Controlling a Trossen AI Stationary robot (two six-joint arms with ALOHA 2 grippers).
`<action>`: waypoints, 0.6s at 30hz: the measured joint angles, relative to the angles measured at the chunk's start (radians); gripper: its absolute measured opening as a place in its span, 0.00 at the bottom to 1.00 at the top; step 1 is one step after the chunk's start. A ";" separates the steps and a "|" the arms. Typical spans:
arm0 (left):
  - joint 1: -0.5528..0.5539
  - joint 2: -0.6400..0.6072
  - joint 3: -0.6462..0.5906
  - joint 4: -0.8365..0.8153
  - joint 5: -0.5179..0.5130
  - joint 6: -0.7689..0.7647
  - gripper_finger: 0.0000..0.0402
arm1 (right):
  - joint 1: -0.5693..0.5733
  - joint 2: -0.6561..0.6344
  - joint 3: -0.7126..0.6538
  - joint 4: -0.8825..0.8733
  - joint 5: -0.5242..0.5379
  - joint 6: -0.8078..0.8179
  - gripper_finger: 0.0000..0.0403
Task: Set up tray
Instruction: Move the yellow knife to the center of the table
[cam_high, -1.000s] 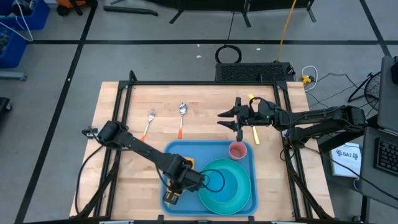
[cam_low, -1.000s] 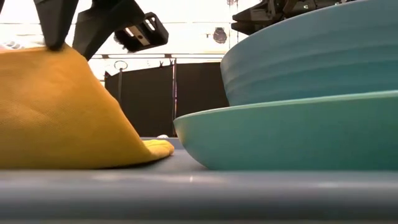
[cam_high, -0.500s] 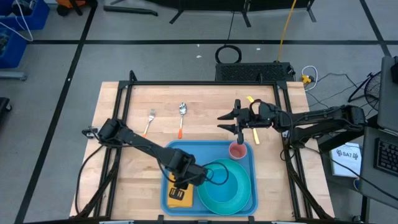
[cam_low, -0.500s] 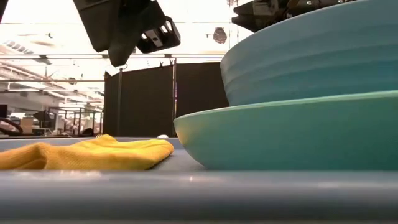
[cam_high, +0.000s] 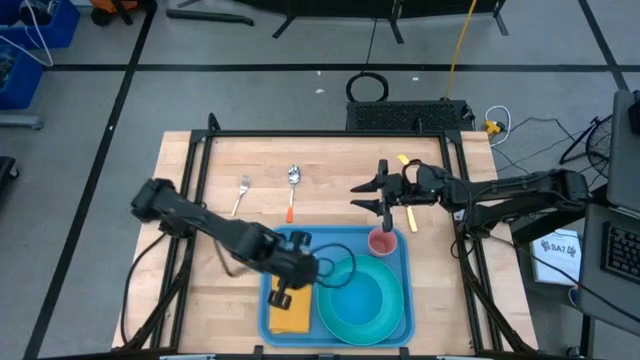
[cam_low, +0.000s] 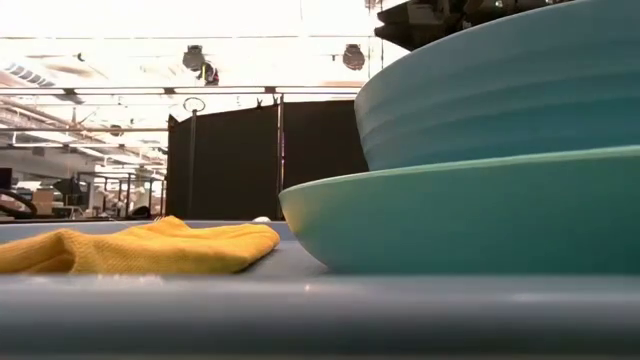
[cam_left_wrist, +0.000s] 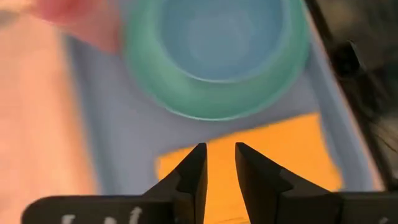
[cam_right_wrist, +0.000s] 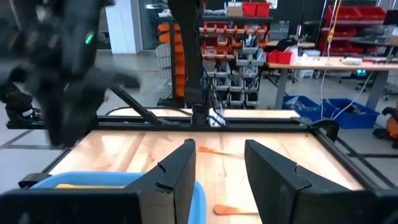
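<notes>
The blue tray (cam_high: 300, 246) lies at the table's near middle. On it rest a turquoise plate (cam_high: 335, 322) with a bowl (cam_high: 372, 298) in it, a pink cup (cam_high: 382, 242) in the far right corner, and a yellow napkin (cam_high: 291, 318) lying flat at the near left (cam_low: 150, 250). My left gripper (cam_high: 283, 297) hovers above the napkin (cam_left_wrist: 280, 155), pointing steeply down, its fingers (cam_left_wrist: 194, 168) a narrow gap apart with nothing between. My right gripper (cam_high: 362, 195) hangs open and level over the table beyond the tray.
A fork (cam_high: 240, 196) and a spoon (cam_high: 292, 188), both orange-handled, lie on the wood beyond the tray's left half. A yellow utensil (cam_high: 409, 216) lies under my right arm. A black frame (cam_high: 330, 134) runs around the table.
My left gripper has risen from the napkin, tipped less steeply and left the low view upward. The napkin, pulled up into a peak a second ago, has dropped and now lies flat on the tray.
</notes>
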 joint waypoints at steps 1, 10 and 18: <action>0.000 -0.027 -0.006 0.001 -0.035 0.000 0.22 | 0.000 -0.011 0.000 -0.006 0.000 -0.007 0.33; 0.013 -0.353 -0.308 0.144 -0.266 0.004 0.22 | -0.021 -0.240 0.000 -0.222 0.121 -0.055 0.33; 0.087 -0.655 -0.739 0.532 -0.251 0.063 0.22 | -0.117 -0.376 0.061 -0.563 0.302 0.041 0.33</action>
